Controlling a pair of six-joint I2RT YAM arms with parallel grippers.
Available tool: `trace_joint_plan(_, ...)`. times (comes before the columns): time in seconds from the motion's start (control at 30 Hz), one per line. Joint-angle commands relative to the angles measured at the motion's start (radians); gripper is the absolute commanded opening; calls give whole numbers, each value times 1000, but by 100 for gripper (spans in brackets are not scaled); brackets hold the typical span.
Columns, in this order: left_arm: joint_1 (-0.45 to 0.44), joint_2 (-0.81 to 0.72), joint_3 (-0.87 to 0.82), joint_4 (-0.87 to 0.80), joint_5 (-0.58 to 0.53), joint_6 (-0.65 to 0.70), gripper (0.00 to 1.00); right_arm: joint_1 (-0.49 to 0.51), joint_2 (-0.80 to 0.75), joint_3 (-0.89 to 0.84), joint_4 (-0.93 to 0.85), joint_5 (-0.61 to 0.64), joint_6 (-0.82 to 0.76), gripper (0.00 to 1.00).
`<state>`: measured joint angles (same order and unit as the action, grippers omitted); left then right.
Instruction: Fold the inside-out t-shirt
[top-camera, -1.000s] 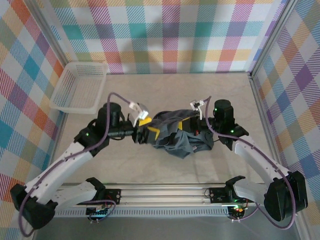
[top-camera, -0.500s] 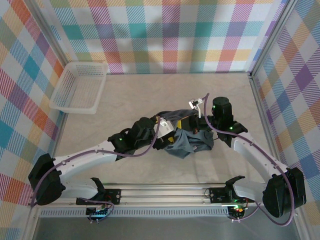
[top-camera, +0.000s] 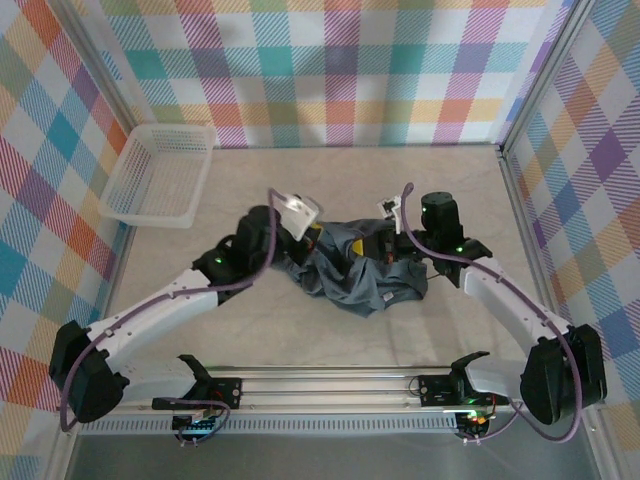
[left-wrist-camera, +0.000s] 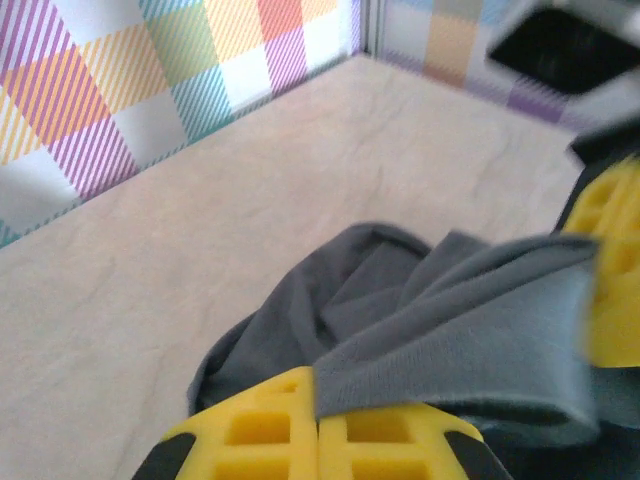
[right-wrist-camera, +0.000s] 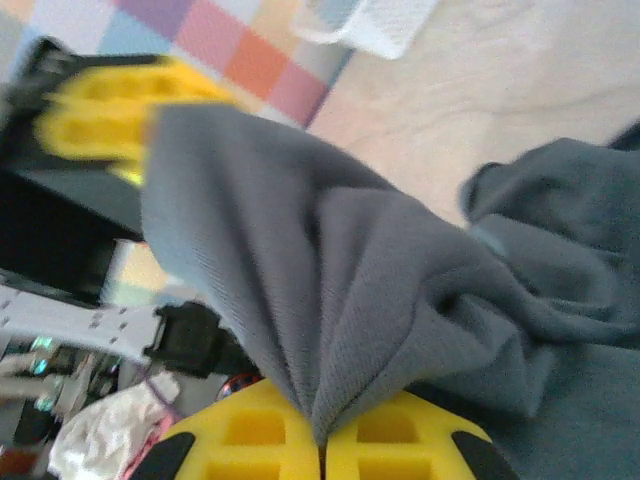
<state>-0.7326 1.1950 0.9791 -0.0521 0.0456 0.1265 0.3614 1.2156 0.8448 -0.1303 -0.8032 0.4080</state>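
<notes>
- Top external view: the t-shirt sits crumpled in a heap at the middle of the tabletop, between my two arms. Most of it rests on the surface.
- It is bunched and creased, not spread flat, and I cannot pick out a sleeve or the collar in the heap.
- Left tool is at the heap's far left corner and right tool is at its far edge. The two are close together with cloth between them.
- Left wrist view: my left tool has its yellow fingers pressed together, with a fold of the t-shirt pinched in the seam. From there a band of cloth runs right to the right tool, which is blurred at the frame edge.
- Right wrist view: my right tool is likewise closed on the t-shirt. The cloth fans upward out of the line where the two fingers meet, and its top edge reaches the left tool.
- More of the t-shirt lies slack to the right of that fan.
- Farther out, the basket stands at the tabletop's far left corner against the checked wall, well apart from the heap and both tools.
</notes>
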Motion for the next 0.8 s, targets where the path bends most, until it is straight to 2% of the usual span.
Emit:
trace_joint_plan(0.0,49,-19,43,-20,265,-189,0,-52,28,29,-137,222,1,27)
trace_joint_plan(0.03,54,-10,61,-27,287,-207,0,-53,32,52,-195,275,-10,34)
trace_joint_plan(0.1,55,17,86,-52,302,-231,0,-44,4,77,-251,294,-13,38)
trace_joint_plan(0.17,55,39,96,-64,308,-248,0,-7,-117,19,-216,394,45,42)
trace_joint_plan(0.23,55,56,91,-53,311,-266,0,65,-272,-60,-161,532,95,41)
trace_joint_plan(0.3,55,75,95,-52,321,-279,0,219,-401,-130,-111,740,124,32)
trace_joint_plan(0.37,55,91,105,-60,320,-290,0,385,-439,-154,-51,898,139,27)
trace_joint_plan(0.43,55,104,115,-67,319,-297,0,528,-393,-143,2,1023,150,28)
trace_joint_plan(0.5,55,114,125,-70,321,-304,0,597,-294,-89,16,1099,196,29)
trace_joint_plan(0.57,55,121,134,-77,322,-310,0,608,-195,-31,36,1103,200,30)
trace_joint_plan(0.63,56,125,141,-87,316,-318,0,607,-113,12,41,1159,207,30)
trace_joint_plan(0.77,55,124,145,-100,329,-326,0,592,18,51,75,1270,98,28)
